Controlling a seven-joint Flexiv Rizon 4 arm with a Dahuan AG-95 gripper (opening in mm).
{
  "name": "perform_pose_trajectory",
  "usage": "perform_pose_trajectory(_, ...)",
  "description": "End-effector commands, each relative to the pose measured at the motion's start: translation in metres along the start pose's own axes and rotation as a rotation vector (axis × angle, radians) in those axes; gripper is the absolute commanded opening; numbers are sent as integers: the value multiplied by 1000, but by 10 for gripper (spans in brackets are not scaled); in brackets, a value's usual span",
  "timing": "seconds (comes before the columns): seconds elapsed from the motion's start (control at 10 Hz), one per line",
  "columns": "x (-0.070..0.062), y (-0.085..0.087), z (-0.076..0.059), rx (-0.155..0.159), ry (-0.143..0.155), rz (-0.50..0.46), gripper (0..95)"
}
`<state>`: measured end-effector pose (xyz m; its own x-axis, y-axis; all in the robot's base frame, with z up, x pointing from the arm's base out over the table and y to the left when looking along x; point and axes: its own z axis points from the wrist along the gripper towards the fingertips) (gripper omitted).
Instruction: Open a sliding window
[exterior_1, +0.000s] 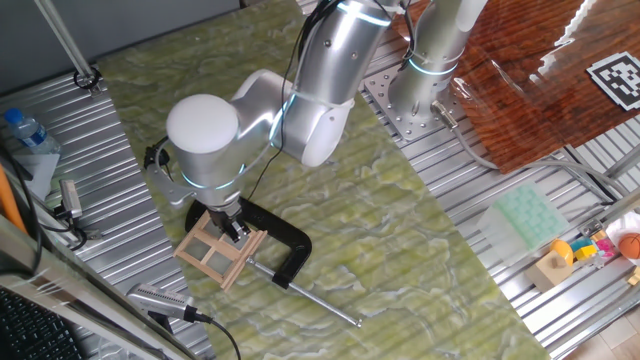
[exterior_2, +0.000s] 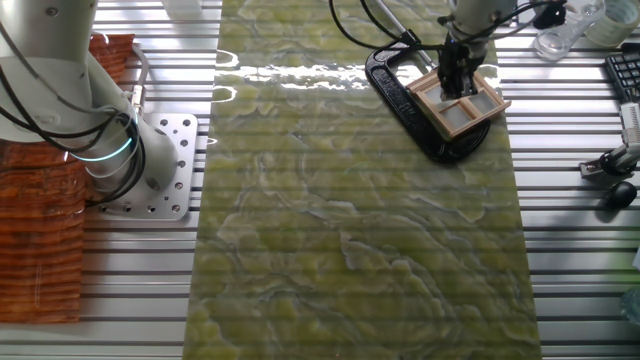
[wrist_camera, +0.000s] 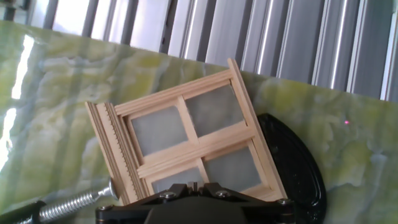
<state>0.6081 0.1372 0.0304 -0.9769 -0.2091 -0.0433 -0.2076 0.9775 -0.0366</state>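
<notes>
We find the sliding window lying flat on the green marbled mat, its far edge held in the black C-clamp whose steel screw rod runs out across the mat. Our gripper comes straight down onto the window near the edge that sits in the clamp. In the hand view its body fills the bottom of the picture and hides the tips, and in both fixed views the fingers are too small to separate, so though they are closed, we cannot tell whether they touch the wood.

We judge the step in hand to be seating the fingertips against the sash before sliding it. To do it well we keep the push along the grooved side rail, not across it, so the sash does not bind. We press lightly, since a hard downward load could tip the frame in the clamp, and we move slowly, watching for slip
</notes>
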Motion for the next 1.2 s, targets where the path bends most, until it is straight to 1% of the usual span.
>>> perform_pose_trajectory(0.1,0,0,-1,-4,2,-14,0)
perform_pose_trajectory(0.8,0,0,-1,-7,3,-52,0)
perform_pose_trajectory(0.9,0,0,-1,-8,2,-77,0)
perform_pose_trajectory(1.1,0,0,-1,3,26,-73,0)
perform_pose_trajectory(1.2,0,0,-1,3,32,-76,0)
